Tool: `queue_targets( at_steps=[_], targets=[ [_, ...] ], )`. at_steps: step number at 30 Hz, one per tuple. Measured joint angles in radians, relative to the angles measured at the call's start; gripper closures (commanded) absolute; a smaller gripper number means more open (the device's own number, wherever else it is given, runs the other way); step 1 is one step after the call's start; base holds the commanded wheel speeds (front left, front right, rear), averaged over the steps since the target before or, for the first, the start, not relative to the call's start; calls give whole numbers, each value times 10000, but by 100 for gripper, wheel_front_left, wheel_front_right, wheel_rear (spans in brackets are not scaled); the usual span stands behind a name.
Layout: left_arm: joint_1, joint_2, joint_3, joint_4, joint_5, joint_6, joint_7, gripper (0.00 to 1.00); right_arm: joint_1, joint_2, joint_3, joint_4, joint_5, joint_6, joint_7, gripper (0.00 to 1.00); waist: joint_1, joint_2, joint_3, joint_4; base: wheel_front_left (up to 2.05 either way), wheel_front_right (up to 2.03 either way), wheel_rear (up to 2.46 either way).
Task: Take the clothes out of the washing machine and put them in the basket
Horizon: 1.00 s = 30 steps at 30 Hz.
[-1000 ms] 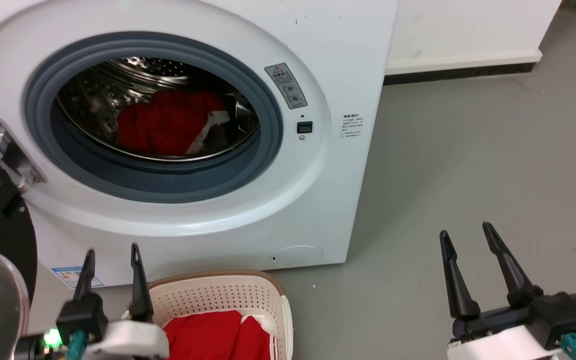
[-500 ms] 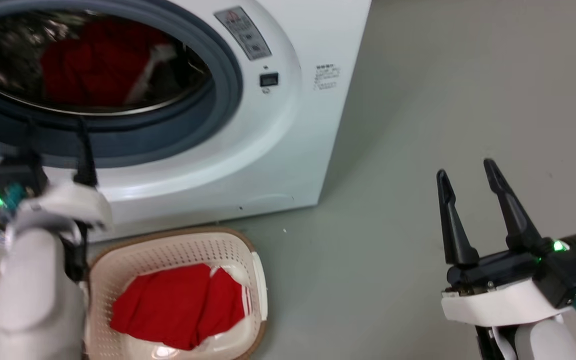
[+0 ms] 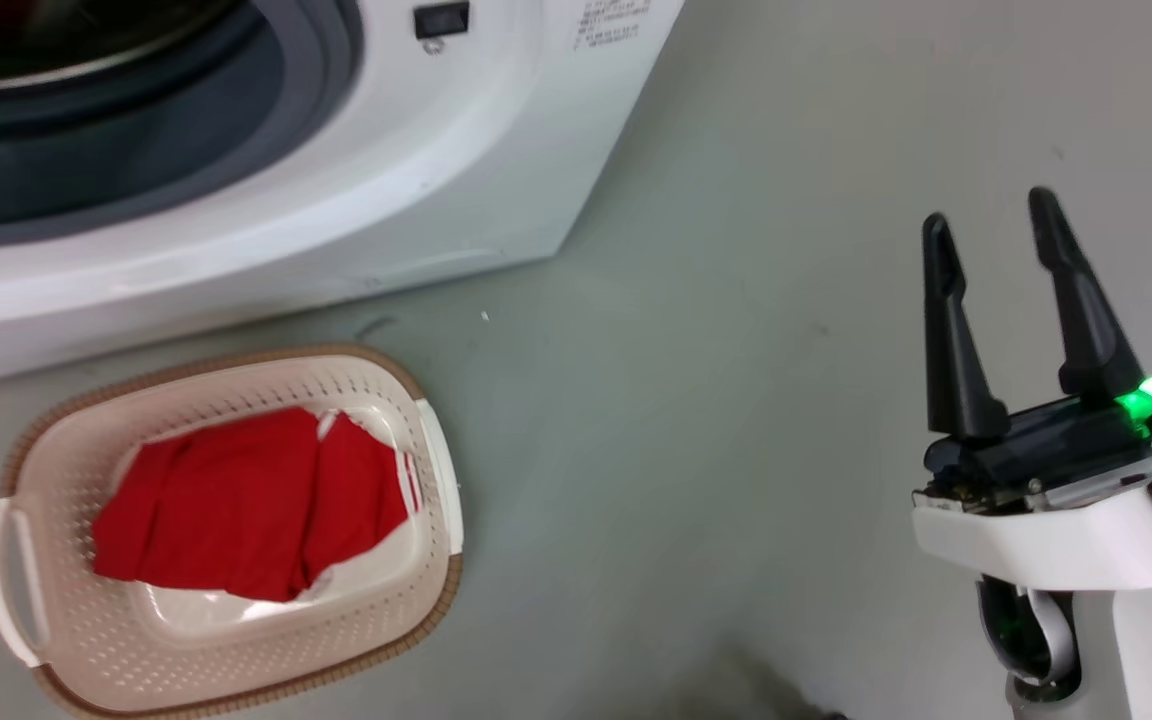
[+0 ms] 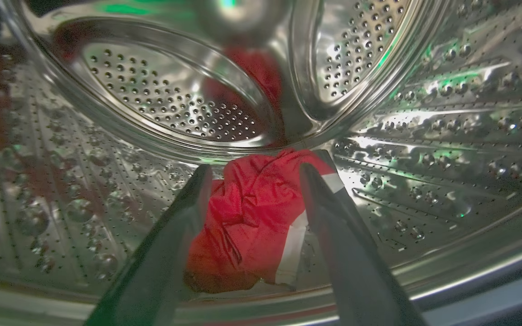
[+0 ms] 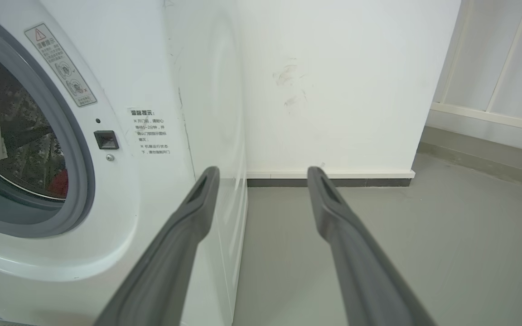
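Inside the washing machine's point(image 3: 356, 190) steel drum point(image 4: 424, 149), a crumpled red garment with a white stripe point(image 4: 252, 226) lies on the drum floor. My left gripper point(image 4: 254, 174) is open just in front of it, one finger on each side, not touching the fabric. On the floor in front of the machine, the cream basket point(image 3: 46, 620) holds another red garment point(image 3: 246, 505). My right gripper point(image 3: 996, 225) hangs open and empty over bare floor, well right of the machine point(image 5: 152, 136) and basket.
The grey floor point(image 3: 716, 400) spreads to the right of the basket and machine. A white wall point(image 5: 333, 90) with a dark skirting stands behind the washer's right side. The grey door seal point(image 3: 136, 170) rings the porthole.
The head camera has tilted down, so the porthole slid partly out of frame and the whole basket came into view. The left arm has gone from beside the basket into the drum.
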Motion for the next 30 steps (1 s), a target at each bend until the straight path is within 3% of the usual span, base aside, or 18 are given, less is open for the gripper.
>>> queue_targets(
  at_steps=[12, 25, 30],
  targets=[
    [-3229, 882, -947, 1131, 339, -309, 2592, 0, -665, 0, -81, -754, 414, 0, 2, 0, 0, 0, 2026, -394, 0, 0, 0],
    [-5825, 1664, -1866, 2205, -92, -389, 6412, 0, -776, 0, 155, -1419, 527, 0, 2, 0, -1, 0, 3254, -798, 0, 0, 0],
    [-6317, 1873, -2437, 2174, -144, -391, 7108, 0, -777, 0, 249, -1563, 600, 0, 2, 0, -1, 0, 3587, -873, 0, 0, 0]
  ],
)
